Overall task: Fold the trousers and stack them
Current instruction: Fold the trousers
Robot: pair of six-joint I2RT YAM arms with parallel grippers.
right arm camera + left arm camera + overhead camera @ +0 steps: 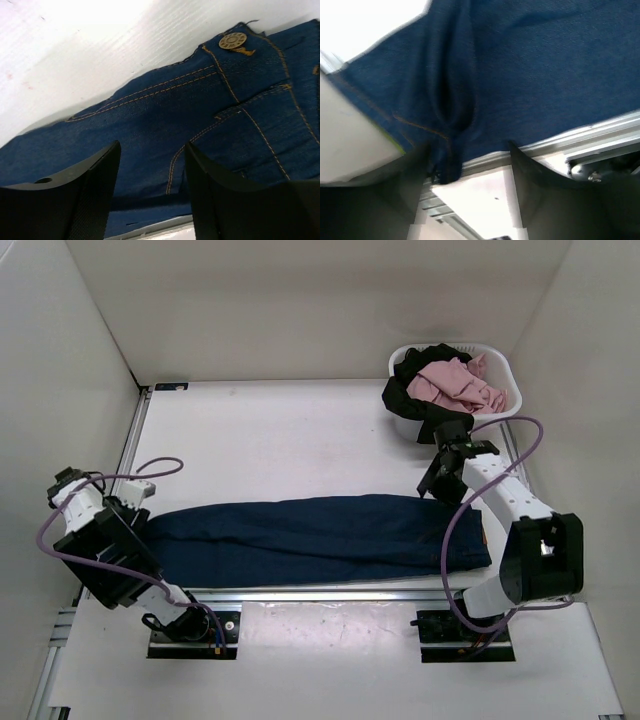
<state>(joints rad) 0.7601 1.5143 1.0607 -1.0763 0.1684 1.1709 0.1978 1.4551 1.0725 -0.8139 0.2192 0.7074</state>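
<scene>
- The trousers (320, 535) lie flat as one long dark-blue strip across the near part of the table (280, 440), running left to right just beyond the metal rail (320, 595) at its near edge.
- Their waist end is on the right. The right wrist view shows a brass button (233, 40) and tan stitching there.
- The hem end is on the left, and one corner of it reaches over the rail in the left wrist view.
- The left gripper (470, 150) hangs low over that hem with its jaws spread apart. The hem corner shows in the gap, but neither finger pinches it (the view is blurred).
- The right gripper (152, 147) is just above the waist, its jaws wide apart and holding nothing. Bare denim shows between the two black fingers (95, 185).
- At the far right stands a white basket (515, 390) holding a pink garment (455, 385), with a black garment (405, 395) draped over its left rim, well apart from the trousers.
</scene>
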